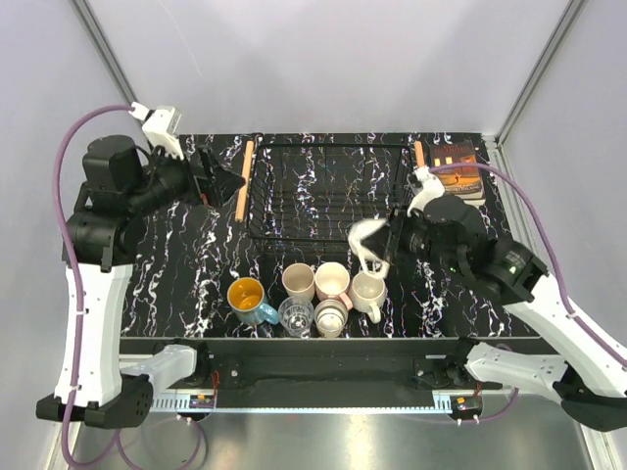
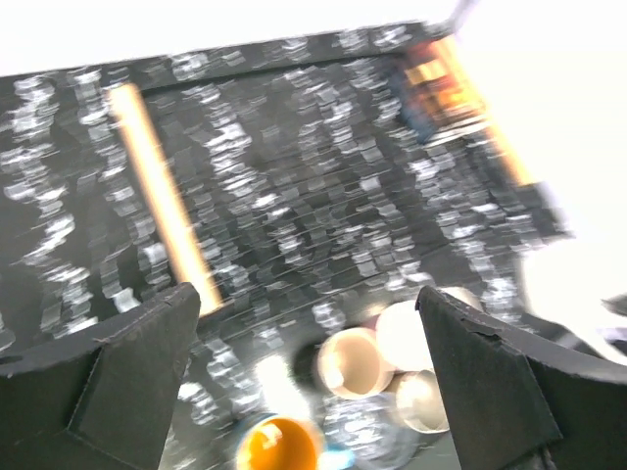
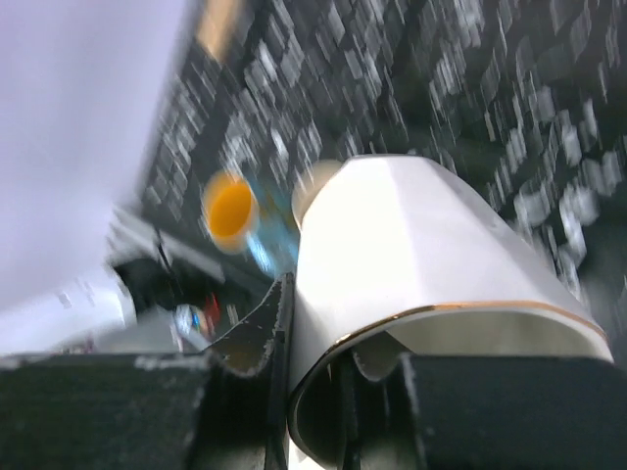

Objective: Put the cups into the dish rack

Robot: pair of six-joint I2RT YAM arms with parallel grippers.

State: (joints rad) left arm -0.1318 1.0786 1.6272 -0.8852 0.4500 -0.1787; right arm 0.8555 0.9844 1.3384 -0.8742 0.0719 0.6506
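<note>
Firmly pinches the rim of a glossy white mug [image 3: 411,245], thin gold line at its lip, between the right gripper [image 1: 394,233] fingers; holds it tipped sideways, seemingly high above the near edge of the dish rack [image 1: 323,191]. Holds the left gripper [image 2: 306,299] fingers wide apart, high above the rack's left handle [image 1: 245,181].
</note>
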